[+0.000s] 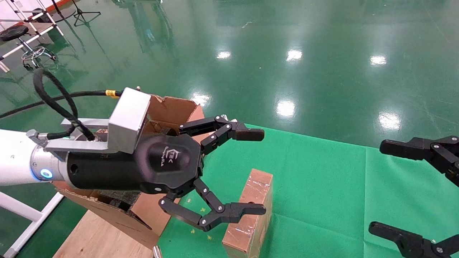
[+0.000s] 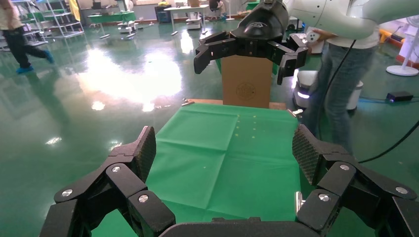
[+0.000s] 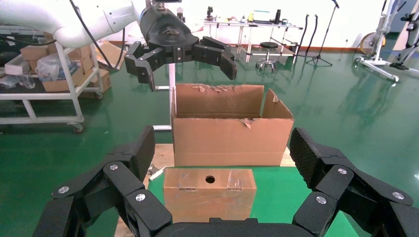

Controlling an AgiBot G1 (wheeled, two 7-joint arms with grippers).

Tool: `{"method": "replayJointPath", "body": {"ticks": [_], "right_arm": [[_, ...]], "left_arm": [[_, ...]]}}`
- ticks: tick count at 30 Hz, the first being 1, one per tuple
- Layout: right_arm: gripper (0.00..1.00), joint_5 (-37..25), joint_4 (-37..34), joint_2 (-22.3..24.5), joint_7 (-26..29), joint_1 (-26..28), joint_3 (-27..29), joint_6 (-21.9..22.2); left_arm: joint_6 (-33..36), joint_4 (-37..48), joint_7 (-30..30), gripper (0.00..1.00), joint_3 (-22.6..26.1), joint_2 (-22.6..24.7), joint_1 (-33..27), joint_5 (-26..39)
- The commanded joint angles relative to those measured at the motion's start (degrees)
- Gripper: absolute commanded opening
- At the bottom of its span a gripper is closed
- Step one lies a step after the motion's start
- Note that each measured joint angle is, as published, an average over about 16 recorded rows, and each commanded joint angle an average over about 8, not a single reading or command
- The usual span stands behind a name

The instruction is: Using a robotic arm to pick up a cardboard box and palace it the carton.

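The slim brown cardboard box [image 1: 256, 186] stands on edge on the green cloth, its glossy tape showing. In the right wrist view [image 3: 210, 195] its narrow face with the round hole faces up. The large torn-edged carton [image 1: 172, 111] stands behind it at the table's left end, and shows in the right wrist view too [image 3: 230, 133]. My left gripper [image 1: 252, 172], on the white arm, is open and empty, hovering above the box's far end and beside the carton. My right gripper [image 1: 382, 188] is open and empty at the right edge, well away from the box.
The green cloth [image 1: 322, 186] covers the table, and a wooden board [image 1: 96, 236] lies under the carton. Another brown box [image 2: 246, 81] stands beyond the cloth's far end, with a person [image 2: 341, 74] beside it. A stool [image 1: 21, 39] and racks stand far left on the green floor.
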Motion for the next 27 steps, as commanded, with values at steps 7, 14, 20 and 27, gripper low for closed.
{"method": "replayJointPath", "body": {"ticks": [7,14,20,27], "right_arm": [[1.00,0.0,0.0,0.0,0.0,0.0,0.0,0.0],[1.00,0.0,0.0,0.0,0.0,0.0,0.0,0.0],[0.55,0.0,0.0,0.0,0.0,0.0,0.0,0.0],[0.00,0.0,0.0,0.0,0.0,0.0,0.0,0.0]], "left_arm": [[0.0,0.0,0.0,1.00,0.0,0.0,0.0,0.0],[0.0,0.0,0.0,1.00,0.0,0.0,0.0,0.0],[-0.2,-0.5,0.4,1.00,0.2,-0.4,-0.3,1.2],[-3.5,-3.2,-0.6,1.00,2.6,-1.4,-3.6,11.0]]}}
